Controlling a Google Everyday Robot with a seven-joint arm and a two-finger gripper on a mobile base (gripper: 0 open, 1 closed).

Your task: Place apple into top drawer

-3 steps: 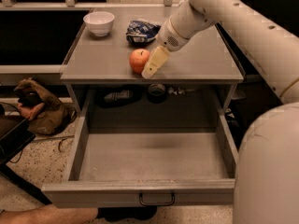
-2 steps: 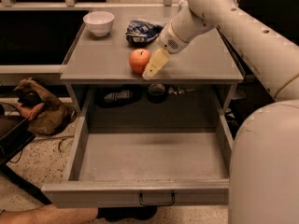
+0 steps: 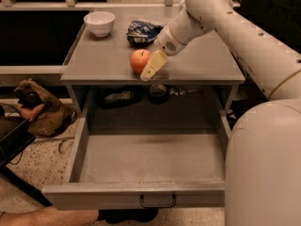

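The orange-red apple (image 3: 139, 60) sits on the grey countertop (image 3: 94, 60), near its front edge. My gripper (image 3: 153, 66) hangs from the white arm that comes in from the upper right, and it is right against the apple's right side, low over the countertop. The top drawer (image 3: 131, 195) is pulled wide open below the countertop. Its grey floor is bare and its dark wire handle (image 3: 157, 201) shows at the middle of the front panel.
A white bowl (image 3: 99, 22) stands at the back left of the countertop and a blue snack bag (image 3: 142, 31) lies behind the apple. Dark items (image 3: 157, 92) lie on the shelf behind the drawer. A brown bag (image 3: 40, 108) lies on the floor at left.
The gripper has edged slightly closer to the apple's right side. The apple and the open drawer have not moved.
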